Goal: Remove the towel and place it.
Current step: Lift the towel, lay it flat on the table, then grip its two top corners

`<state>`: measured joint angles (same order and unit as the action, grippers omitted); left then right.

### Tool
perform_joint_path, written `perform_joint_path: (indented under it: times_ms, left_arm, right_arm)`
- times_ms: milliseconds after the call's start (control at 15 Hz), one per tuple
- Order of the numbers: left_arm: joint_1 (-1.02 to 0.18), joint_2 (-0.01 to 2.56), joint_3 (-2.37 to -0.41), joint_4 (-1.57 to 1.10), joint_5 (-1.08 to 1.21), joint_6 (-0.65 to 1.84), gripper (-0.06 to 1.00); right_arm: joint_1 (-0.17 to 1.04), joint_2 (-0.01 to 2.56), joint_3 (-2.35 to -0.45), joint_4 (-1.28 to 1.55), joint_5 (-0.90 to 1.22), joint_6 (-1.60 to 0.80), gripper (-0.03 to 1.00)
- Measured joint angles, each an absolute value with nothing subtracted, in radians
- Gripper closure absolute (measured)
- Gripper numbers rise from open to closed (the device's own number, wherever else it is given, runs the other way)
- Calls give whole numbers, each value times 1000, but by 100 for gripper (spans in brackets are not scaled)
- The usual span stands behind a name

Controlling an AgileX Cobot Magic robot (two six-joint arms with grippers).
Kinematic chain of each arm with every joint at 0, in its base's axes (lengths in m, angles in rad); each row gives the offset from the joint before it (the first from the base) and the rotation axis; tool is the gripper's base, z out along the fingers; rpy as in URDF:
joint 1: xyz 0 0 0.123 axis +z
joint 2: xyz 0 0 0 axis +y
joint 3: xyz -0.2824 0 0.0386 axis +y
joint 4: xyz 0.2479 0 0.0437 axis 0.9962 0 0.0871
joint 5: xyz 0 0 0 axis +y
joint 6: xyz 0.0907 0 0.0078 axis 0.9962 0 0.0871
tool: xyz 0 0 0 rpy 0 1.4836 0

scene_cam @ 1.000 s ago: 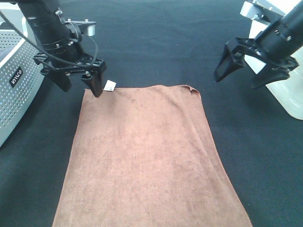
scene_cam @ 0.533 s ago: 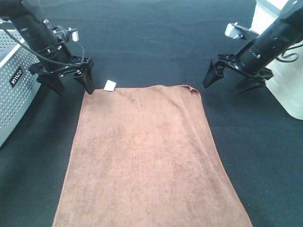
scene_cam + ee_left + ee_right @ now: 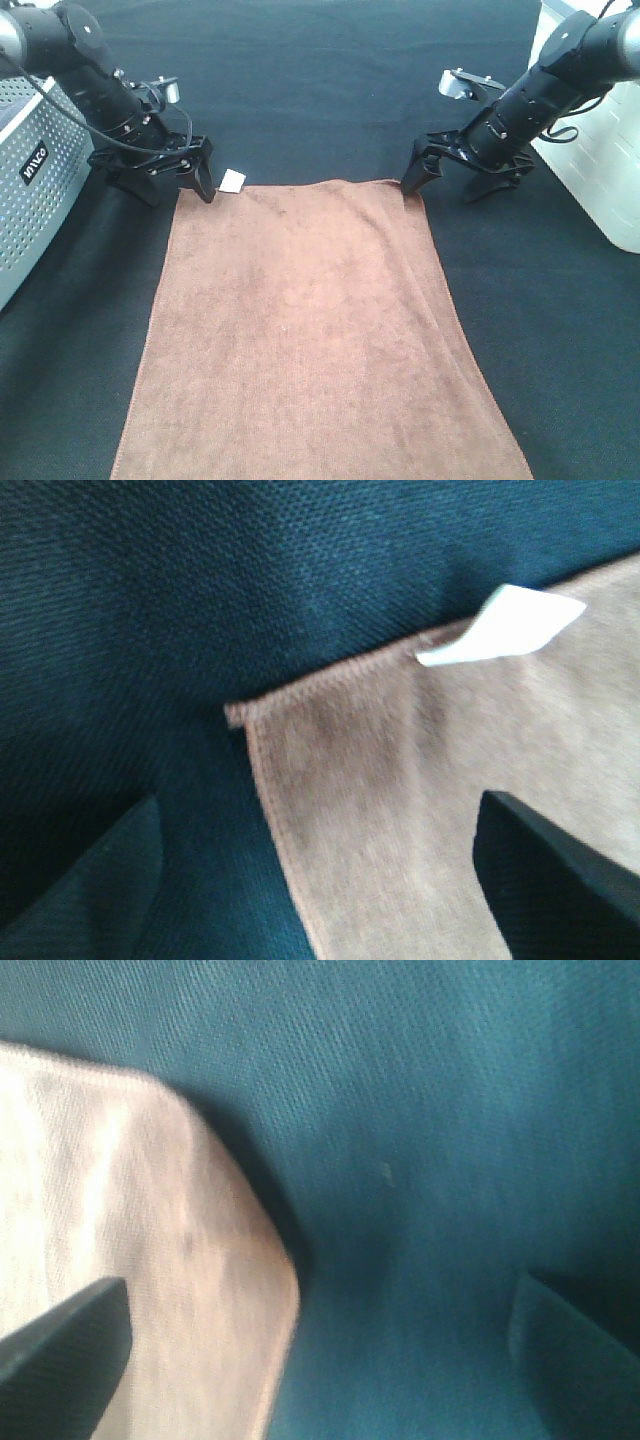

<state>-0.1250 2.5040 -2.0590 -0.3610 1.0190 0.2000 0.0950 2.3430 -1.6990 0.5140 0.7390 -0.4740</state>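
Towel (image 3: pixel 310 330) flat; left pincer (image 3: pixel 180 195) and right pincer (image 3: pixel 440 193) now lower, agape, empty, astride corners.

Towel (image 3: pixel 310 330): flat on the table covering (image 3: pixel 320 80), which extends beyond its far, left and right edges.
Tag (image 3: pixel 233 180): beyond the towel's far edge, near its left corner.
Left gripper (image 3: pixel 178 190): astride the towel's far left corner.
Right gripper (image 3: pixel 442 188): astride the towel's far right corner.
Box (image 3: pixel 30 180): left of the towel, apart.
Container (image 3: pixel 605 200): right of the towel, apart.
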Motion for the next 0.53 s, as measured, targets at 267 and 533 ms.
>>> perform_joint_path:
  times_ms: [267, 533]
  left_arm:
    - [-124, 2509, -2062, -376, 1014, 213, 15]
    - [-124, 2509, -2062, -408, 1014, 210, 15]
  right_arm:
    - [134, 2351, -1701, 515, 675, -487, 2]
    - [151, 2352, -1701, 486, 661, -486, 3]
